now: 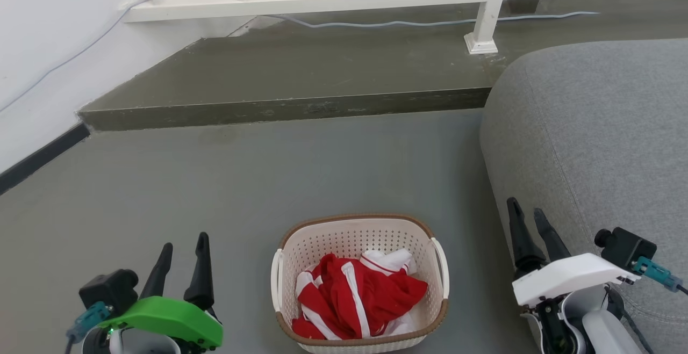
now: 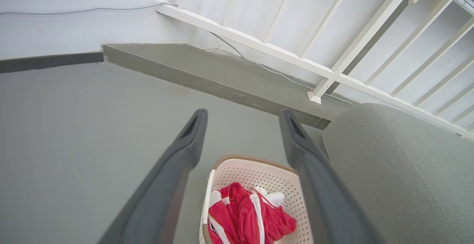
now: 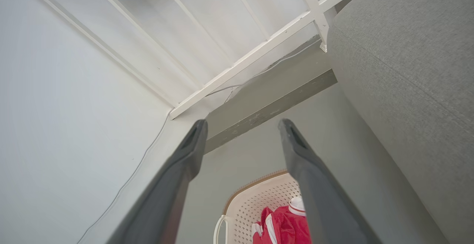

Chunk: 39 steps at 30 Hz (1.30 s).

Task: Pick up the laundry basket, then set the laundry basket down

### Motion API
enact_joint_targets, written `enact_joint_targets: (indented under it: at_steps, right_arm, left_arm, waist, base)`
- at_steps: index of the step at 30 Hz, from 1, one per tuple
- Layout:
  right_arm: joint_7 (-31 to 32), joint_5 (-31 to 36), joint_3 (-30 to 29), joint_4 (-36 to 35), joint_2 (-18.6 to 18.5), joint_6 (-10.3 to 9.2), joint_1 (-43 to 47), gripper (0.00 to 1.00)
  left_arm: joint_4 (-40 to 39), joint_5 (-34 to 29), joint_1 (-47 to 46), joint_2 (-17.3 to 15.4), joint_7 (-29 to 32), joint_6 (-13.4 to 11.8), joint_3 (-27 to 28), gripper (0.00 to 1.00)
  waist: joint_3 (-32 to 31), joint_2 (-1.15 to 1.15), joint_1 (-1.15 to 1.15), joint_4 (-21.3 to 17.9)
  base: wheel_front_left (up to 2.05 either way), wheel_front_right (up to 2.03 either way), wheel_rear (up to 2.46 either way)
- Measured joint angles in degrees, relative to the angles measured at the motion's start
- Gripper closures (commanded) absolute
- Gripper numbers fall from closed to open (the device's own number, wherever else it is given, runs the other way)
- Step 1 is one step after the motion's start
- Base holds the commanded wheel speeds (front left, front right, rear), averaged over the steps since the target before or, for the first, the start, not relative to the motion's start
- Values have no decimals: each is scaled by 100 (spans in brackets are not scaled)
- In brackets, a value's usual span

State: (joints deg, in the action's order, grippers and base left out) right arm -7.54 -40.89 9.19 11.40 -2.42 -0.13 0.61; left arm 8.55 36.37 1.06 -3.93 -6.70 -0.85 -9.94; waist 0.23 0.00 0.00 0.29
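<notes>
head view: left end effector [image 1: 185,241] upright, spread

Both arms sit low in front of the robot, one to each side, with the fingers pointing forward and away from its body. The left gripper [image 1: 185,240] has its two long dark fingers [image 2: 177,162] parted, with a clear gap between the tips, and they lean slightly to the right. Behind them sits a bright green wrist cover [image 1: 166,319], and the left wrist camera [image 1: 110,288], black, is on its outer side. The right gripper [image 1: 524,205] is likewise spread, and its fingers [image 3: 314,184] tilt slightly to the left. Their tips stand farther up the head view than the left's. Its white wrist cover [image 1: 570,274] carries the right wrist camera [image 1: 626,247] on the outer side, above a pale forearm [image 1: 604,332].
</notes>
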Motion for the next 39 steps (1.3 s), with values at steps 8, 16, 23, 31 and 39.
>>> enact_joint_targets:
  at_steps: [8,16,23,31,39]
  right_arm:
    - [-109,583,136,-52,0,-64,90,0]
    - [-256,1134,274,-125,0,-158,108,0]
    - [-360,1655,390,-189,0,-250,108,0]
    - [-513,2267,511,-282,-2,-331,109,0]
    - [-639,2817,632,-367,-2,-403,113,0]
  left_arm:
    - [-112,-646,42,-20,-147,-88,-164,0]
    - [-218,-1237,105,-29,-280,-176,-341,0]
    - [-342,-1730,135,-46,-423,-253,-486,0]
    - [-439,-2279,168,-46,-581,-348,-599,0]
    - [-565,-2787,246,-46,-746,-415,-702,0]
  waist:
    - [-9,0,0,8]
    - [-2,0,0,7]
    - [5,0,0,4]
    - [18,0,0,12]
    - [36,0,0,14]
  base:
    - [0,0,0]
    - [0,0,0]
    - [0,0,0]
    - [0,0,0]
    - [0,0,0]
